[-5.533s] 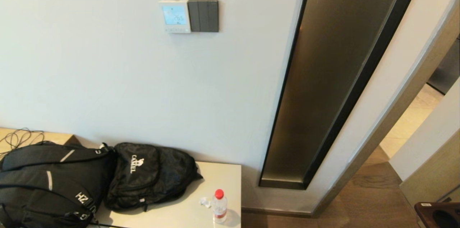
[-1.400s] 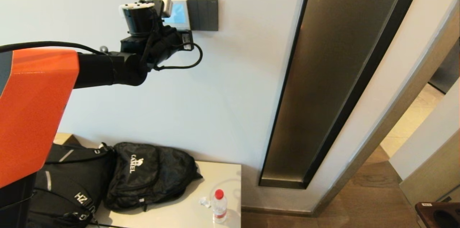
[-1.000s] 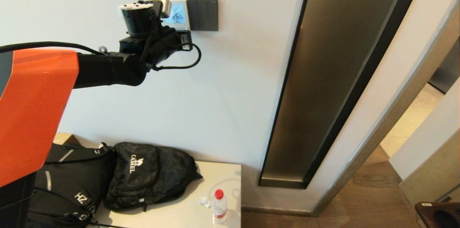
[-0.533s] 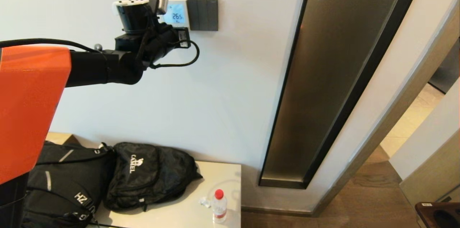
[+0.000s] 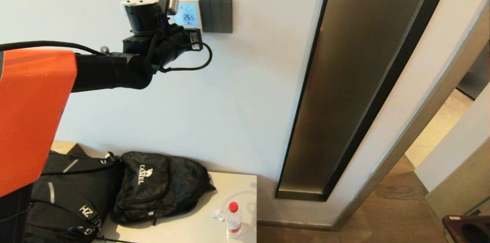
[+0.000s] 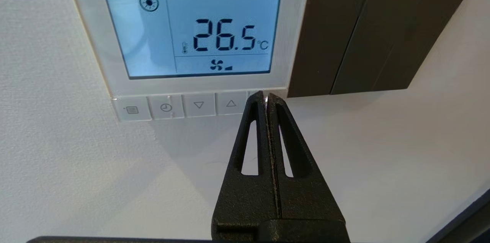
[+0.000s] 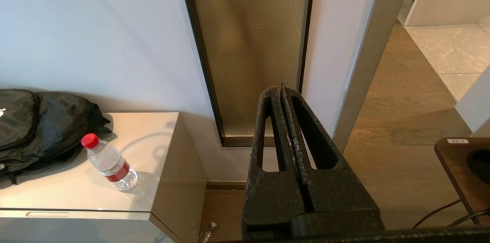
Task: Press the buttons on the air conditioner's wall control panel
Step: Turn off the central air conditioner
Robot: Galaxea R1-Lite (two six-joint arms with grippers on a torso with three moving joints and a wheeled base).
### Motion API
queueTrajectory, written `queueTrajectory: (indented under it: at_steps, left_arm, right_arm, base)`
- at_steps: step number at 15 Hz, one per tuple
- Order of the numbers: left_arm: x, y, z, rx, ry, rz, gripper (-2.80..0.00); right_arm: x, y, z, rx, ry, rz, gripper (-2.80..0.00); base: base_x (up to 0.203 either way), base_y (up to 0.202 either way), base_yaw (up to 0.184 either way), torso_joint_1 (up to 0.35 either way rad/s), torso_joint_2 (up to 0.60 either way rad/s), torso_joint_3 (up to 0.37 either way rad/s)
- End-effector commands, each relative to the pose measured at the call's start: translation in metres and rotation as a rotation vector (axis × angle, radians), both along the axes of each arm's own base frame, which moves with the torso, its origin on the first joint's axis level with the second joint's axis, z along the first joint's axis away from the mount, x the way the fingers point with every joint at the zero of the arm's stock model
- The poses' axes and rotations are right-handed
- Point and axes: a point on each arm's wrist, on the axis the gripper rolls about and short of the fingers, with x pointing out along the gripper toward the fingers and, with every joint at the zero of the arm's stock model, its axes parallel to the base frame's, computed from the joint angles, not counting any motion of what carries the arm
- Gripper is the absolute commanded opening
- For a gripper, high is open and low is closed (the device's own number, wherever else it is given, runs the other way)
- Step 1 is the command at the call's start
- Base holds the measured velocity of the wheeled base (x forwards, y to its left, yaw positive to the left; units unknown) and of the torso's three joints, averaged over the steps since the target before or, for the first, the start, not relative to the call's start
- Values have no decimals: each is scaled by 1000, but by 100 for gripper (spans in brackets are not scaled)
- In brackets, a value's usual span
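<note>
The air conditioner's wall control panel (image 5: 187, 14) is a small white square on the wall, its light-blue screen (image 6: 191, 25) lit and reading 26.5 °C. The buttons (image 6: 182, 106) run along its lower edge: menu, clock, down arrow and up arrow keys show. My left gripper (image 6: 266, 95) is shut, and its tips lie over the right end of the row, hiding the last key there. In the head view my left arm (image 5: 115, 70) reaches up to the panel and its wrist covers the panel's left and lower parts. My right gripper (image 7: 279, 90) is shut and empty, held low, out of the head view.
A dark grey three-rocker switch plate (image 5: 216, 15) adjoins the panel's right side and also shows in the left wrist view (image 6: 363, 28). Below stands a cabinet (image 5: 199, 227) with black backpacks (image 5: 160, 185) and a red-capped bottle (image 5: 233, 219). A tall dark wall panel (image 5: 363, 82) and a doorway are to the right.
My left arm rose from out of view to the panel. The screen's digits were missing, then came back as 26.5. The wrist edged up and left, then held still.
</note>
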Motion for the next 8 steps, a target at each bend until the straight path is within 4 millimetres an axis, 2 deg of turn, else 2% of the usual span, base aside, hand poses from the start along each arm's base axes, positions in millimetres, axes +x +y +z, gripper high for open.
queueTrajectory:
  at_steps: [1,8]
  left_arm:
    - [1,0,-2,0,2,0,-280]
    - [5,-2,-7,3,11,0,-280]
  right_arm:
    - [0,0,0,-1,0,1,-280]
    - [0,0,0,0,0,1,-280]
  base:
    - [0,0,0,0,0,0]
    - [0,0,0,0,0,0]
